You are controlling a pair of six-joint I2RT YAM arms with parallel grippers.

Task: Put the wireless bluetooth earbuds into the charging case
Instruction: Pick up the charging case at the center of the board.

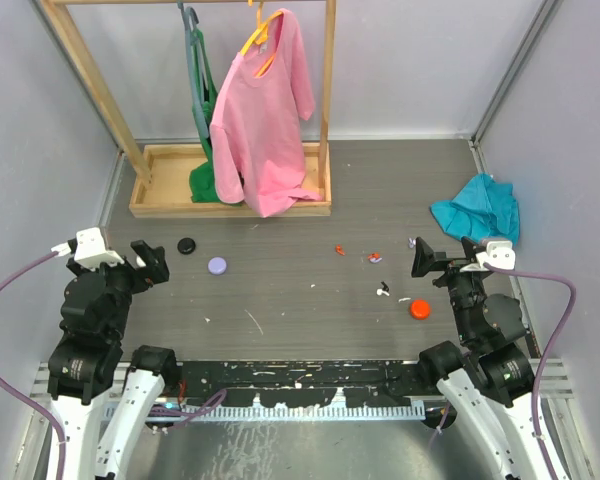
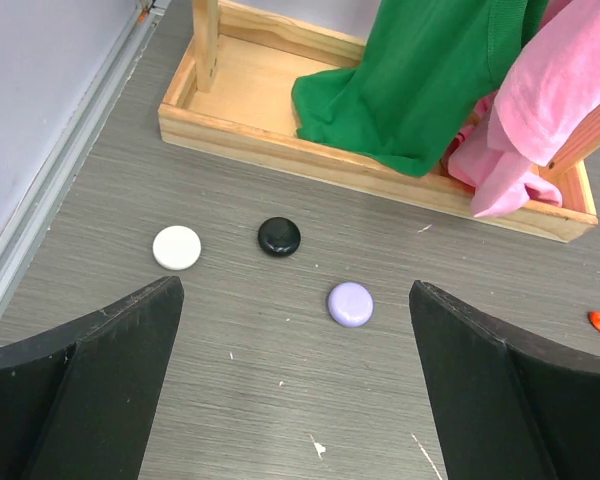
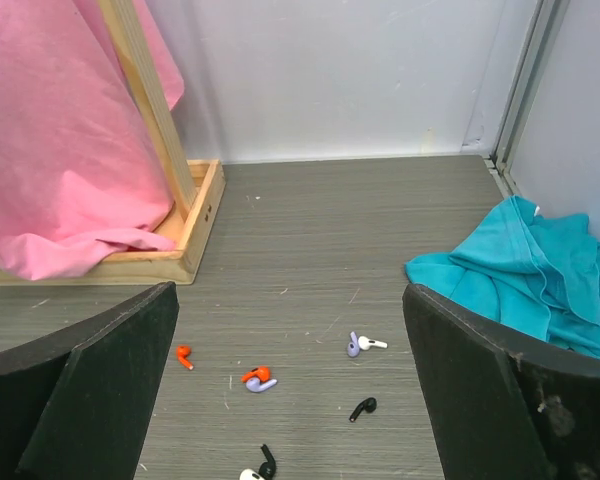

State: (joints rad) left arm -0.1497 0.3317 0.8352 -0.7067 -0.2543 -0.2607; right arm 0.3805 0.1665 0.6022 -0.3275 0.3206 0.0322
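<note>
Top external, grey table (image 1: 310,200), pale walls (image 1: 400,60), wooden rack (image 1: 170,209), earbuds (image 1: 375,257) scattered, left hand (image 2: 295,295) and right hand (image 3: 288,295) spread.

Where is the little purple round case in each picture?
Top external: the lilac round case lies on the table left of the middle, just right of the black case.
Left wrist: the lilac round case is low in the middle, down and right of the black case.
Right wrist: not in it.
Shared landmark: the pink shirt shows in all three views.
</note>
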